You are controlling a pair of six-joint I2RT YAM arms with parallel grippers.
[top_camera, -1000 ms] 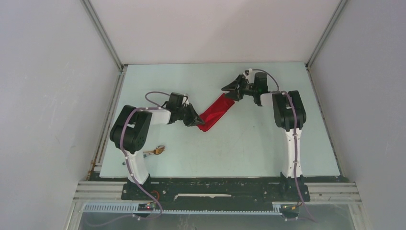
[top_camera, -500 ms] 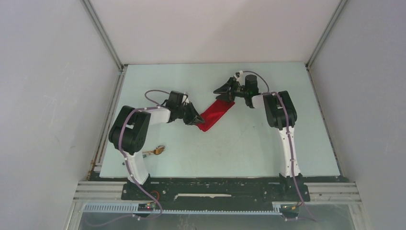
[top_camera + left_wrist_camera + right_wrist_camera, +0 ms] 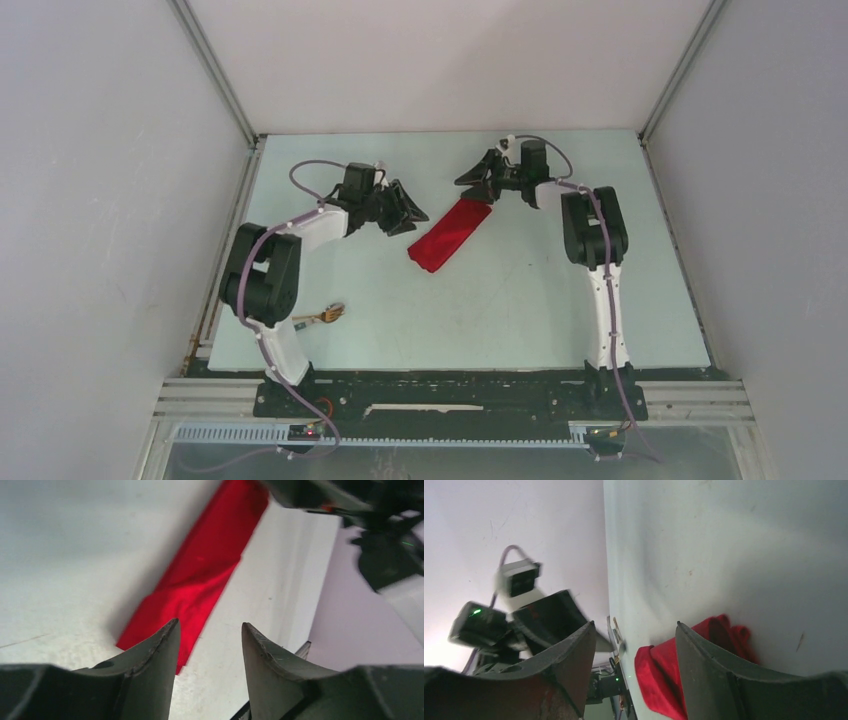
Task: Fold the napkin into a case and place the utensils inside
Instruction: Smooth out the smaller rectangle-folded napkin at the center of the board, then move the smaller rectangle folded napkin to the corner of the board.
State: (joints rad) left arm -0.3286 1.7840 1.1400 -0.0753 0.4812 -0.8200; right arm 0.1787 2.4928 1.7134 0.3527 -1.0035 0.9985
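Red cloth is being shown in the overhead view as a narrow folded strip: the napkin (image 3: pixel 450 233) is lying diagonally on the table (image 3: pixel 540 300) at centre frame, between the two arms. The left gripper (image 3: pixel 416 216) is being held just to the upper left of it, clear of the cloth. The right gripper (image 3: pixel 468 188) is being held over its upper right end. The wooden fork (image 3: pixel 326 316) is lying well apart at lower left, beside the left arm's base. In the left wrist view the left gripper (image 3: pixel 210 625) is being held partly open with nothing between the jaws, and the napkin (image 3: pixel 205 570) is running from lower centre to the top of the frame. In the right wrist view the right gripper (image 3: pixel 635 625) is being held wide with nothing clamped, the bunched end of the napkin (image 3: pixel 659 672) lying at lower centre beneath it. Folding is being judged as good as finished. Next the napkin's lower left end is probably being gripped, which is calling for a reach back down with the left gripper.
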